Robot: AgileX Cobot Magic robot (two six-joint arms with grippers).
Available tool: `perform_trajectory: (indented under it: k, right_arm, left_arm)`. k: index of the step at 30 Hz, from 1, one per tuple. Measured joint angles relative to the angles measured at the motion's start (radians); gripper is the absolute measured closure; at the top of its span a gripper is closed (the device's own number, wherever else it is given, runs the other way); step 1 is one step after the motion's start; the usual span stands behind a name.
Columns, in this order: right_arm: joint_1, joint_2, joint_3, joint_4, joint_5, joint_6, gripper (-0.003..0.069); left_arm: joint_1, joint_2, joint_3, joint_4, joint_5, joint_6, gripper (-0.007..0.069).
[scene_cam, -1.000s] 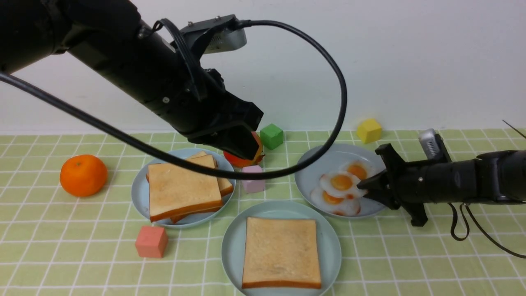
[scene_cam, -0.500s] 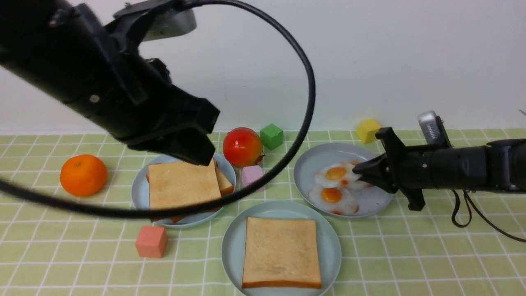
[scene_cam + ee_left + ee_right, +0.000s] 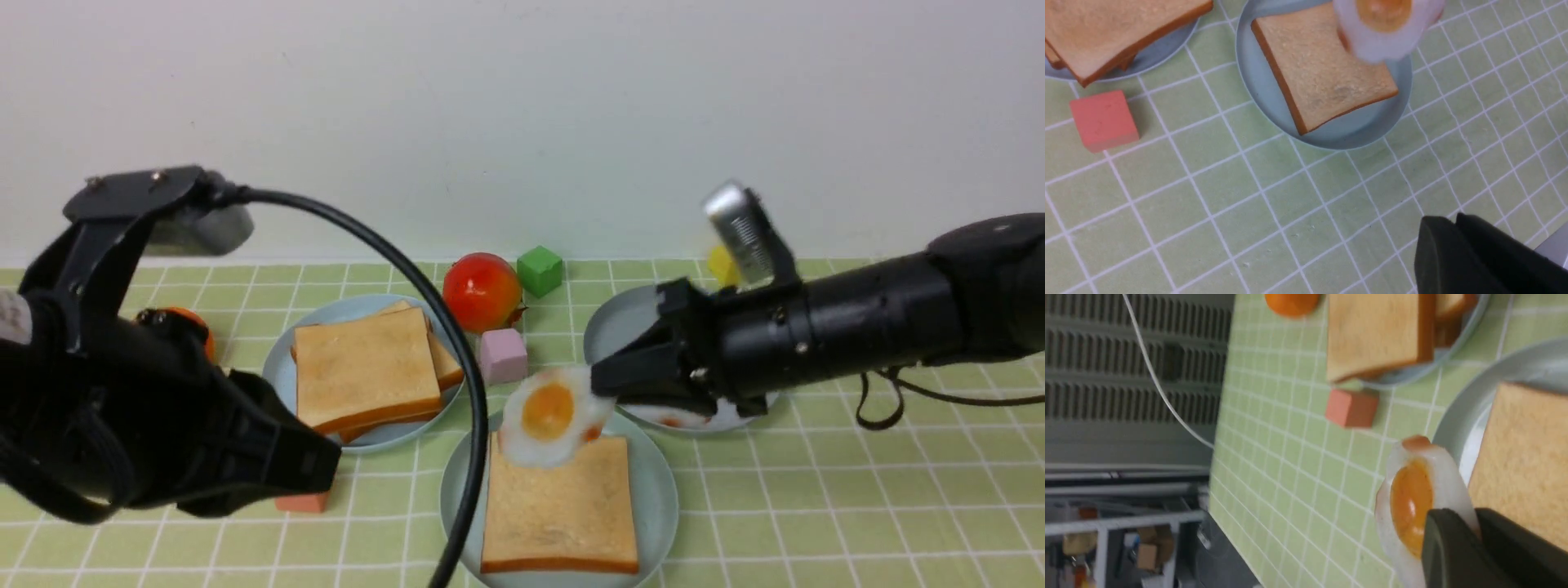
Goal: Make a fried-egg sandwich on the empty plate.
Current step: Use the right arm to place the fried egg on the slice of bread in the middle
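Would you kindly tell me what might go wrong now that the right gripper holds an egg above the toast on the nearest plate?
The right gripper pinches the egg only by its edge, so it may slip out early. The egg hangs over the far edge of the toast; released here, it could land partly on the plate. In the front view the left arm's cable passes in front of the plate's rim and might snag it.

A toast slice [image 3: 559, 502] lies on the near plate [image 3: 660, 490]; an egg [image 3: 545, 416] hangs over its far edge. The bread-stack plate [image 3: 277, 376] sits behind-left, the egg plate [image 3: 618, 324] behind-right.
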Motion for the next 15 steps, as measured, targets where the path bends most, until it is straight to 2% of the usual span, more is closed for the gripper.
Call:
perform_trajectory:
  k: [5, 11, 15]
  right_arm:
    - [0.076, 0.058, 0.000, -0.038, -0.147, 0.011, 0.0576]
    - [0.081, 0.100, 0.000, -0.049, -0.262, 0.014, 0.0484]
    - [0.081, 0.091, 0.000, -0.154, -0.268, 0.037, 0.0282]
  left_arm:
    - [0.000, 0.002, 0.012, -0.010, -0.010, -0.001, 0.0567]
    - [0.000, 0.003, 0.012, -0.015, -0.008, -0.001, 0.0567]
    - [0.000, 0.009, 0.012, -0.027, 0.007, -0.001, 0.0565]
